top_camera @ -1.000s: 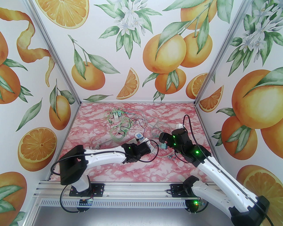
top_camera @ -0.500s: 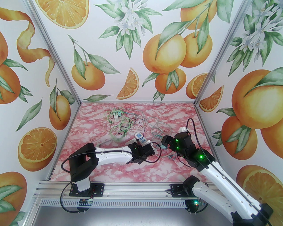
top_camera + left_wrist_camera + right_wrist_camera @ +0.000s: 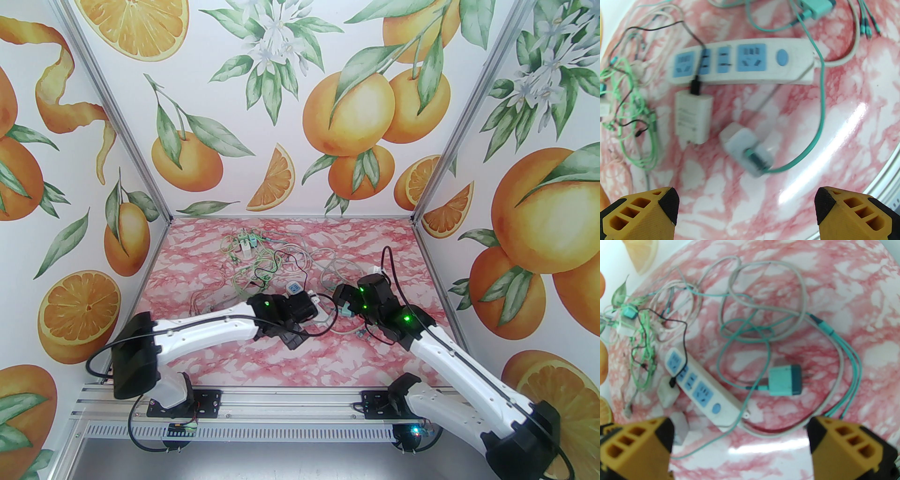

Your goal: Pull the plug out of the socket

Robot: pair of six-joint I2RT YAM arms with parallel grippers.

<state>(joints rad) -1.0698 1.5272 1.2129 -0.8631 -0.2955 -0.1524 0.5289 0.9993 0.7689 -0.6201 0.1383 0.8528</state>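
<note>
The white socket strip [image 3: 750, 63] with blue outlets lies on the pink marbled table; in the left wrist view nothing is plugged into its outlets. A white plug [image 3: 746, 147] on a teal cable lies loose, blurred, just in front of the strip. My left gripper [image 3: 746, 206] hovers above it, open wide and holding nothing. A white charger [image 3: 693, 118] on a black lead rests beside it. My right gripper [image 3: 740, 441] is open over the strip [image 3: 700, 390], with a teal plug [image 3: 785, 380] lying free on the table. In the top view, both grippers [image 3: 313, 304] [image 3: 341, 300] hang by the strip [image 3: 296, 290].
Tangled green, grey and black cables [image 3: 255, 269] spread across the middle and back of the table, with a small white adapter [image 3: 244, 246] at the back. A grey cord loops [image 3: 764, 298] beyond the teal plug. Printed walls close three sides.
My left gripper has gone from nearly shut to wide open, and the white plug now lies loose below it. The left arm shifted slightly back-left; the right arm swayed right and returned.
</note>
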